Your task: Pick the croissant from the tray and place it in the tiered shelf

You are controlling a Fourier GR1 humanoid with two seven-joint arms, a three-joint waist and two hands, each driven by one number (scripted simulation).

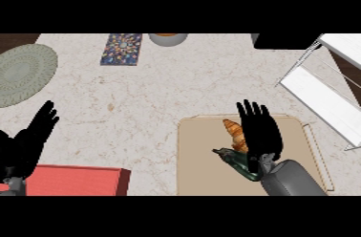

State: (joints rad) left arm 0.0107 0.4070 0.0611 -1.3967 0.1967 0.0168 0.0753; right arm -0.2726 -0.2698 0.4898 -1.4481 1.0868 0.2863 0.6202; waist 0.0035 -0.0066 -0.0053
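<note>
Croissant (234,130) on tray (204,159); right hand (260,131) beside it, fingers straight; left hand (28,140) resting open at tabletop's left edge.

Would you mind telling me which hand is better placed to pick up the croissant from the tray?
The right hand: it hovers open over the tray, right beside the croissant. The left hand rests open at the far left edge, well away from it.

Right robot hand (258,131), fingers straight, over croissant (235,132) on tray (204,169).
</note>
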